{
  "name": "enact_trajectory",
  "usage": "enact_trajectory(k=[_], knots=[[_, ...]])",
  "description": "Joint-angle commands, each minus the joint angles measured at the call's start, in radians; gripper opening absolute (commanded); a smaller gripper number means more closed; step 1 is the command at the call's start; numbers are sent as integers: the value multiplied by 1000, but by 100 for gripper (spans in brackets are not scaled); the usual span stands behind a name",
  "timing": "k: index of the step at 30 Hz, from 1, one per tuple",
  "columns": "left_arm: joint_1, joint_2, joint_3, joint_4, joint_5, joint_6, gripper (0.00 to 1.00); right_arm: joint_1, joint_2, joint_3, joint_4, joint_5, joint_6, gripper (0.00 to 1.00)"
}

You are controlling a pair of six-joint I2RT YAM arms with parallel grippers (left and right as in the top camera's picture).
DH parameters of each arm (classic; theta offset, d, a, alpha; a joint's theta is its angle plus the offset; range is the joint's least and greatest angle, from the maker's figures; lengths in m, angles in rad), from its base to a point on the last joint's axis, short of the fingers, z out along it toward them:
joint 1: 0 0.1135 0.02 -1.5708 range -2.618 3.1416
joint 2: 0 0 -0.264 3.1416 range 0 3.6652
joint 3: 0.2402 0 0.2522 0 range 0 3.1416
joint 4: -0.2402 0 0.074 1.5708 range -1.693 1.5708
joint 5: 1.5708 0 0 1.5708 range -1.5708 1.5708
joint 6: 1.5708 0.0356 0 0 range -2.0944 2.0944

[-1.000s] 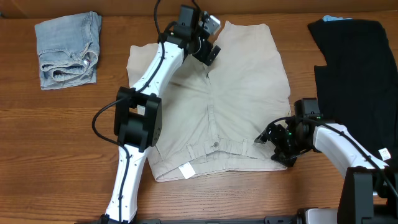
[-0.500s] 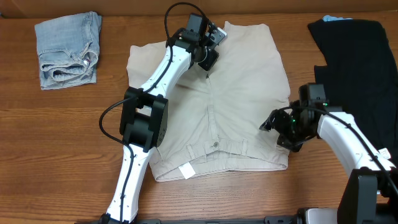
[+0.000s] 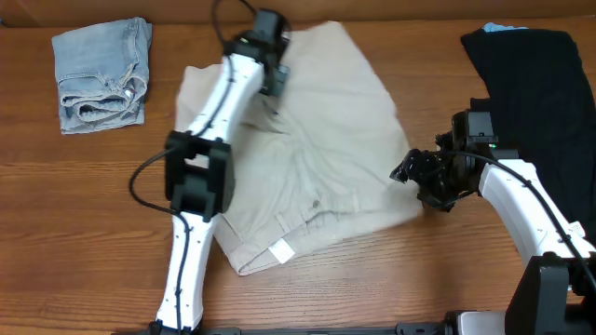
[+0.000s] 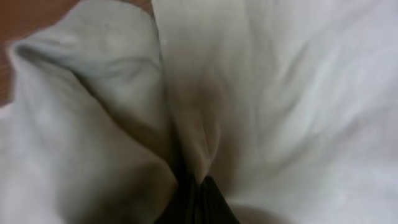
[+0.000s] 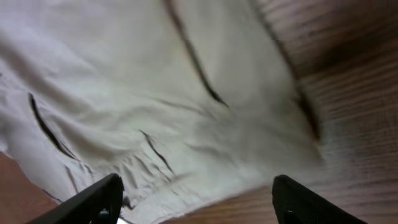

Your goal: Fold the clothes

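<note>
The beige shorts (image 3: 321,154) lie bunched and skewed on the table, with the waistband and white label (image 3: 279,251) toward the front edge. My left gripper (image 3: 272,79) is shut on a fold of the shorts at their far end. In the left wrist view the cloth (image 4: 261,93) rises in a ridge out of the closed tips (image 4: 196,202). My right gripper (image 3: 410,177) stands open just off the shorts' right edge. Its fingers (image 5: 93,202) straddle the hem of the shorts (image 5: 155,93) and bare wood, holding nothing.
Folded faded denim shorts (image 3: 101,74) lie at the far left. A black garment (image 3: 535,102) is spread at the far right, close behind my right arm. Bare wooden table (image 3: 84,205) shows at the left and along the front.
My left gripper closed on the beige shorts and pulled them left, so the fabric bunched and its right edge drew away from the right gripper. The right gripper moved slightly away from the front edge.
</note>
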Motion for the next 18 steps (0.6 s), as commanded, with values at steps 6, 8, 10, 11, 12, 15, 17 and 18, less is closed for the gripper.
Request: enact_trajectory(k=[6, 8, 10, 11, 12, 15, 17, 18], knots=[[188, 4, 170, -261, 9, -106, 17, 28, 12, 23, 109, 93, -6, 80], [196, 4, 186, -304, 52, -106, 20, 46, 19, 23, 150, 114, -5, 77], [196, 4, 205, -341, 72, -106, 30, 62, 36, 23, 193, 135, -1, 75], [192, 4, 217, -357, 74, -106, 35, 69, 48, 23, 213, 138, -1, 74], [186, 3, 231, -370, 75, -105, 42, 76, 64, 23, 231, 138, 3, 73], [169, 2, 298, -405, 76, -106, 75, 91, 119, 23, 269, 139, 3, 70], [165, -2, 375, -434, 92, -106, 92, 91, 155, 23, 281, 145, 22, 69], [165, -3, 410, -447, 104, -106, 97, 91, 167, 23, 285, 148, 21, 68]])
